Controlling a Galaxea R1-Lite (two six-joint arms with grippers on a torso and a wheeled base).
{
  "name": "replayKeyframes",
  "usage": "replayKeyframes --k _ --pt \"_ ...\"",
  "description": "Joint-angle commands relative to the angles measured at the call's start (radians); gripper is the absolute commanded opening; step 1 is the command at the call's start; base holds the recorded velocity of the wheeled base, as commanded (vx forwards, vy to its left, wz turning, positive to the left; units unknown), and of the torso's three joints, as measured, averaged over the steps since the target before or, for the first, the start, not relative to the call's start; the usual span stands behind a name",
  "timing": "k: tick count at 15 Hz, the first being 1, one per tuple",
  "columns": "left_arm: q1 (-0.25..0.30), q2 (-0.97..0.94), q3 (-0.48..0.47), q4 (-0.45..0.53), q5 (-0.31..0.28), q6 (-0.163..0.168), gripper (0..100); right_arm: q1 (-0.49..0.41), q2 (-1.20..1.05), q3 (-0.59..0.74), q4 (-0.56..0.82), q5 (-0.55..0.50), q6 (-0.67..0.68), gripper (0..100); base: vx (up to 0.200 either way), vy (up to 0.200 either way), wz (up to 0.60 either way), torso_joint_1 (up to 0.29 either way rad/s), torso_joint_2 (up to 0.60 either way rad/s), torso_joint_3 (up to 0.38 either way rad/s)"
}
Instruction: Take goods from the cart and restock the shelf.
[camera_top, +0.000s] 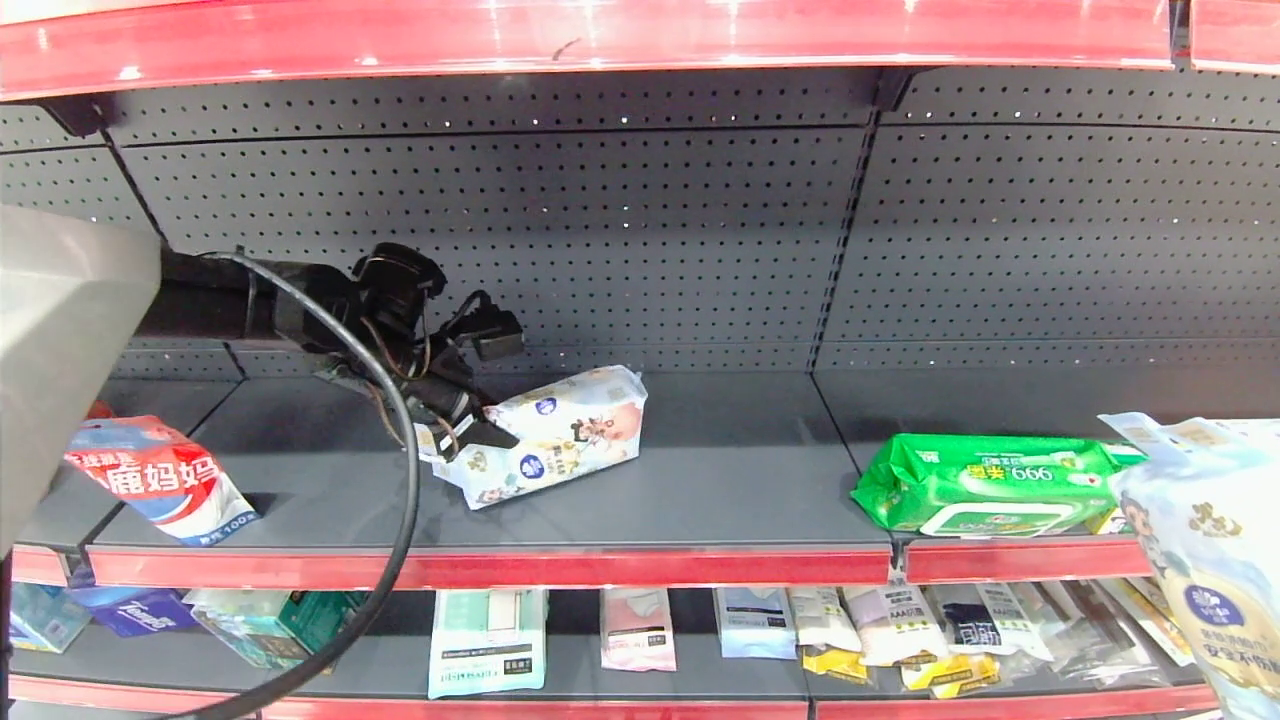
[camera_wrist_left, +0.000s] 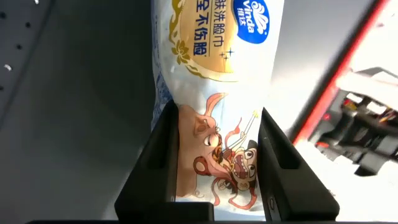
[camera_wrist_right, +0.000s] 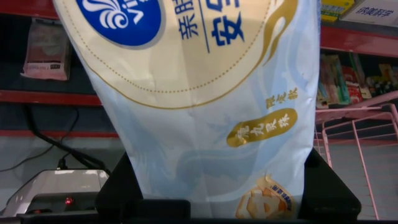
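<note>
Left gripper: here's the left gripper (camera_top: 470, 425) at centre-left of the head view, reaching over the shelf and clamped on the near end of a white soft plastic pack with cartoon print (camera_top: 560, 430). The wrist camera backs that up, with dark fingers (camera_wrist_left: 165, 149) pressed on both flanks.

Cartoon pack: it lies on its side and slanted, and looks to be resting on the grey metal shelf (camera_top: 720, 470), just left of the frame's middle. One end points toward the perforated back panel (camera_top: 600, 220).

Right gripper: the right gripper (camera_wrist_right: 224, 193) is closed round a second white and pale-blue soft pack (camera_top: 1210, 560), held up in the lower right corner of the head view, in front of the shelf and off it.

Neighbours: a green plastic pack of wipes (camera_top: 985, 485) sits right of centre in the next bay. A red, white and blue soft pack (camera_top: 160, 480) sits at the left edge. Both are well apart from the cartoon pack.

Step in hand: by my read, this is a fresh grasp of the first pack to shift it along the shelf, with the release not yet made.

Doing it well: let the pack's weight settle fully on the shelf before the jaws part. Turn it square to the red price strip (camera_top: 500, 568). Then draw back along the pack's length so the fingers don't drag it.

Watch for: soft film tends to sag and slide. Keep bare shelf beside it for the waiting second pack.
</note>
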Motion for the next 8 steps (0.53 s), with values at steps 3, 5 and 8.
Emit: replayKeyframes --k 3,5,8 --pt "0.003 -0.092 0.091 -0.008 -0.03 0.046 0 0.0 0.001 0.0 0.0 0.0 -0.001 0 0.0 0.0 0.0 0.0 0.0 0.0" --pt "0.007 -0.109 0.141 -0.011 -0.03 0.093 0 0.0 0.001 -0.005 0.0 0.0 -0.001 0 0.0 0.0 0.0 0.0 0.0 0.0" --pt "0.013 -0.136 0.194 -0.011 -0.028 0.167 0 0.0 0.0 -0.009 0.0 0.0 -0.001 0 0.0 0.0 0.0 0.0 0.0 0.0"
